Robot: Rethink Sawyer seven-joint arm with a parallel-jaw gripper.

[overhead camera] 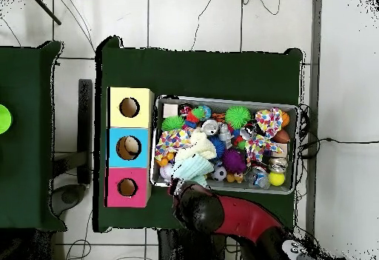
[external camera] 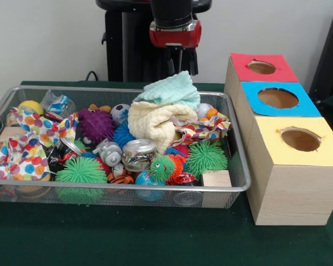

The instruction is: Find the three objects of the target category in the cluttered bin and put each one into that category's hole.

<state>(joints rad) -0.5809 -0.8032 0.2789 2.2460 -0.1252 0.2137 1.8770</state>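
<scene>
Nearest the front camera: green tabletop, then the bin crammed with spiky balls, polka-dot cloth, a silver can and a wooden block. At 12 o'clock, end effector poised just above the mint cloth and cream cloth; cannot tell whether spread or pinching. At the bin's 10 o'clock corner, one clear bottle with blue marks; the other two hidden. At 3 o'clock, three boxes, blue-topped hole between red and yellow. Judged still searching; next move probably calls for shifting the cloths. From overhead: arm entering from 6 o'clock, end effector by the mint cloth; blue hole at 9 o'clock with something pale inside; bottle near the bin's 4 o'clock.
</scene>
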